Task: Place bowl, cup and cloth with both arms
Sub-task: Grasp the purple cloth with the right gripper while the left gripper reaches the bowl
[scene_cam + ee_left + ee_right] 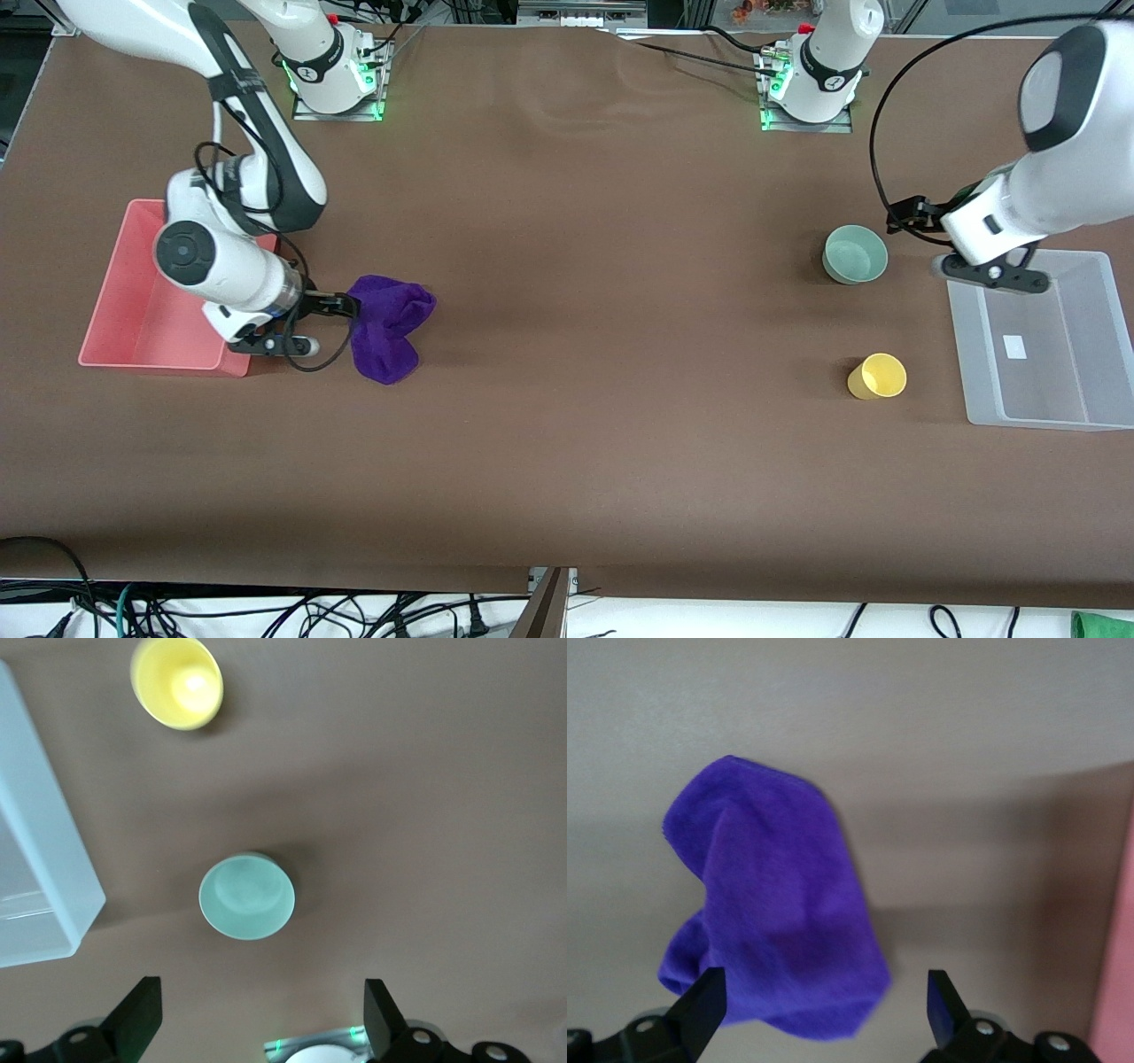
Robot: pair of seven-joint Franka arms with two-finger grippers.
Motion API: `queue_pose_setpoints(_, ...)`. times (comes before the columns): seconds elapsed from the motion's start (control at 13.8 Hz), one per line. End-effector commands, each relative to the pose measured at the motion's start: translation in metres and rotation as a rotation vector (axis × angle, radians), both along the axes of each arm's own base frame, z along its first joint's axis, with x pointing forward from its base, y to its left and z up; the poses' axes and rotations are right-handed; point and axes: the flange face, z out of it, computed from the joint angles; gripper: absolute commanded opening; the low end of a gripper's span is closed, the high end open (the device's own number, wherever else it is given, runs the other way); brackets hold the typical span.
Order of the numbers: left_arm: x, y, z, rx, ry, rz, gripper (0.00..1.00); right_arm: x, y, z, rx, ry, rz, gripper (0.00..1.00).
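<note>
Cloth (387, 326) soft, limp: pinch a raised fold; bowl (855, 253), cup (877, 376) light, rigid: grip rims; left end effector (257, 1014) over table beside bowl and right end effector (819, 1010) over cloth, both spread, empty.

High front overview; wrist cameras straight down (close) on table (567, 425)
</note>
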Motion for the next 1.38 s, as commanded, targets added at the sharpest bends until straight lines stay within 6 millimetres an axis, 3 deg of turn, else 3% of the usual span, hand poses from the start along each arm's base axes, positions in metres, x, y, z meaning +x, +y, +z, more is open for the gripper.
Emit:
queue_pose_setpoints(0.0,-0.013,0.007,-0.045,-0.001,0.023,-0.125,1.00,-0.004,0.027,-0.026,0.015,-0.026,-0.028,1.00)
queue_pose_setpoints(0.22,-0.024,0.011,-0.103,-0.040,-0.060,-0.328,1.00,-0.011,0.044,-0.048,0.003,-0.014,0.021,0.99)
queue_pose_setpoints(0.29,-0.029,0.013,-0.119,-0.006,-0.080,-0.426,1.00,-0.011,0.044,-0.052,-0.007,-0.019,0.037,0.79)
queue_pose_setpoints(0.44,-0.035,0.011,-0.151,0.023,-0.076,-0.547,1.00,-0.014,0.046,-0.059,-0.009,-0.003,0.023,0.20)
queue_pose_setpoints(0.51,-0.036,0.010,-0.161,0.008,-0.072,-0.602,1.00,-0.015,0.047,-0.061,-0.015,0.004,-0.015,0.00)
queue_pose_setpoints(0.65,-0.031,0.015,-0.183,-0.032,-0.084,-0.731,1.00,-0.017,0.051,-0.064,-0.021,0.013,-0.049,0.00)
queue_pose_setpoints(0.73,-0.035,0.024,-0.195,-0.045,-0.086,-0.751,1.00,-0.015,0.053,-0.062,-0.019,0.008,-0.041,0.00)
queue_pose_setpoints(0.87,-0.056,0.018,-0.219,-0.061,-0.100,-0.803,1.00,-0.008,0.049,-0.047,-0.030,0.016,-0.030,0.00)
queue_pose_setpoints(1.09,-0.066,0.017,-0.230,-0.064,-0.113,-0.886,1.00,0.021,0.034,0.017,-0.069,0.074,0.037,0.00)
queue_pose_setpoints(1.23,-0.069,0.020,-0.242,-0.064,-0.145,-0.927,0.99,0.032,0.004,0.072,-0.087,0.125,0.086,0.00)
queue_pose_setpoints(1.31,-0.070,0.029,-0.250,-0.069,-0.150,-0.926,0.98,0.038,-0.021,0.090,-0.091,0.170,0.112,0.00)
